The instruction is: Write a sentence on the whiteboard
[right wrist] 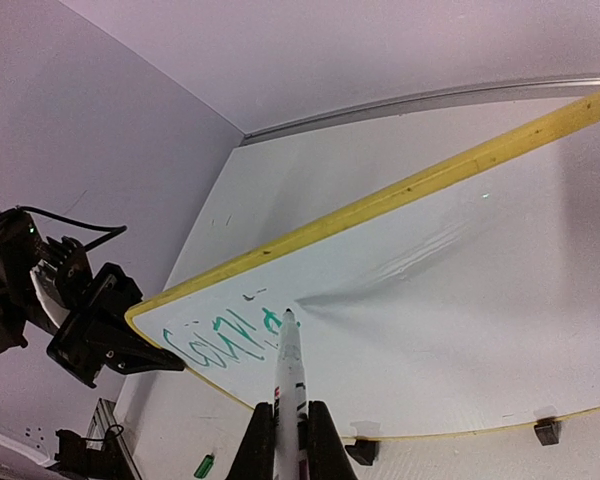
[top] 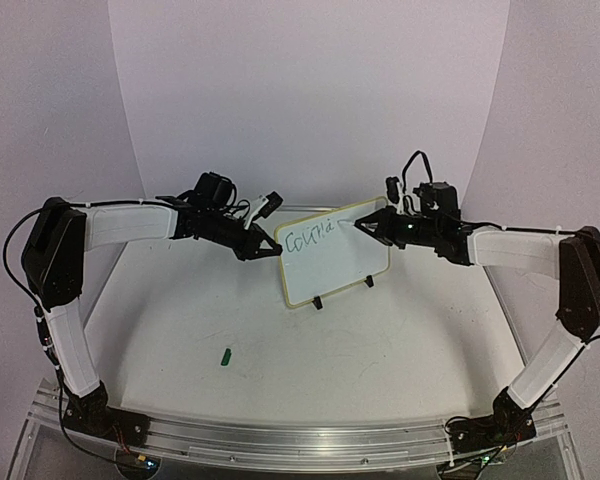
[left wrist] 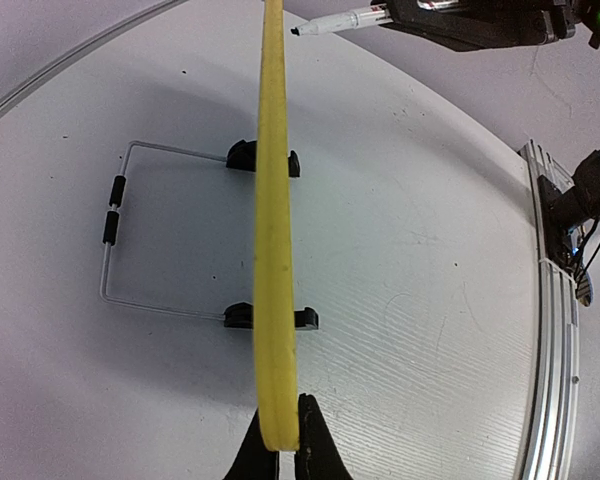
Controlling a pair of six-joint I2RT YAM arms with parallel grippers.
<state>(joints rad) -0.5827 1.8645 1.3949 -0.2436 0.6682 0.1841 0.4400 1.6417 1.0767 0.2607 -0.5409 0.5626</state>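
Note:
The whiteboard point(top: 332, 262) stands tilted on small black feet, its pale-yellow rim point(left wrist: 273, 250) edge-on in the left wrist view. My left gripper point(top: 273, 248) point(left wrist: 280, 410) is shut on the board's left edge. My right gripper point(top: 378, 226) point(right wrist: 290, 408) is shut on a white marker point(right wrist: 289, 365). The marker's tip is slightly off the board's upper part, just right of the green letters. The sentence point(top: 310, 237) point(right wrist: 225, 337) shows as one short slanted line of green handwriting near the top left corner.
A green marker cap point(top: 225, 354) point(right wrist: 204, 465) lies on the white table in front of the board. A wire stand point(left wrist: 113, 228) reaches out behind the board. A metal rail point(left wrist: 552, 330) runs along the table's near edge.

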